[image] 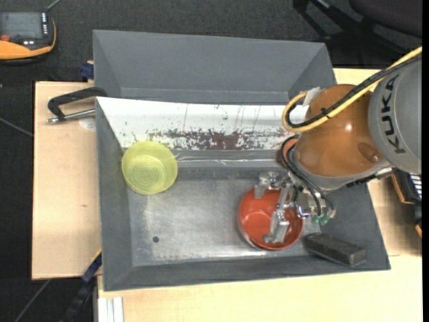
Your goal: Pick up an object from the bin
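From my seat the gripper (271, 210) is down in the right half of the bin (194, 247), right over a round red cup (253, 221). The cup lies on the floor near the front wall, the one at the bottom of the camera view. That red cup is what I take to be the pick.

The jaws stand parted, about as wide as the cup itself. 1 of the 2 metal fingers (276, 228) lies across the cup's right side towards its lower rim, and the other sits by the upper rim. Nothing is clamped between them, so I count the cup as touched at most, not held. I cannot tell whether a finger is inside the mouth or only above it.

To do this step well, I would get 1 finger inside the wall and 1 outside. Then I would close on the rim rather than try to span the whole body, which looks too wide and too smooth to pinch. I judge a closing push could slide the cup towards the front wall.

A dark block (335, 249) lies just beside the gripper in the right front corner, and I would keep off it. The 1 other thing, a yellow-green cup (149, 168), sits well apart at the left
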Controlling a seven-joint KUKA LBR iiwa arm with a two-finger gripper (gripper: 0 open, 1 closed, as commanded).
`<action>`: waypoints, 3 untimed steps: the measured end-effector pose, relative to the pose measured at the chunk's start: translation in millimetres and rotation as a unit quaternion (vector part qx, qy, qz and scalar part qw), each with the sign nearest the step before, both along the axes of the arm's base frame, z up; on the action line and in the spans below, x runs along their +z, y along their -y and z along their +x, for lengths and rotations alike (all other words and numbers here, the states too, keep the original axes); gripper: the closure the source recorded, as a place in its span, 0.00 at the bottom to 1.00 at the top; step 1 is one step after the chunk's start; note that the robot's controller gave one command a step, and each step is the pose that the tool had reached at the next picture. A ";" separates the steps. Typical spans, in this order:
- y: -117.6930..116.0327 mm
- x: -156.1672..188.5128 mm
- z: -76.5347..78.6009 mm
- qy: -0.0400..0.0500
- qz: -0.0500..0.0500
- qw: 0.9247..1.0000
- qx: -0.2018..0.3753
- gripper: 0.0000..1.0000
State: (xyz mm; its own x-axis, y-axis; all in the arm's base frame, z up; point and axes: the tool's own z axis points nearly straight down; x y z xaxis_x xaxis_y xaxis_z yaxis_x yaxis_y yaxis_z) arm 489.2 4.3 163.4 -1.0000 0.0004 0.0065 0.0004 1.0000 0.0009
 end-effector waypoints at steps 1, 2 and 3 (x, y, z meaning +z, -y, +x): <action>41.2 -93.2 49.9 0.002 0.001 1.000 0.021 0.00; 31.1 -90.4 61.6 0.006 0.001 0.984 0.176 0.00; 30.7 -92.1 60.5 0.004 0.002 0.985 0.175 1.00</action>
State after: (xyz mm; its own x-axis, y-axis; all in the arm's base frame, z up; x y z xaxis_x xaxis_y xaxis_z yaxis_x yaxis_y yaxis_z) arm 549.7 -26.4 71.3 -0.9387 -0.3447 -0.0030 -0.3447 0.9387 0.0039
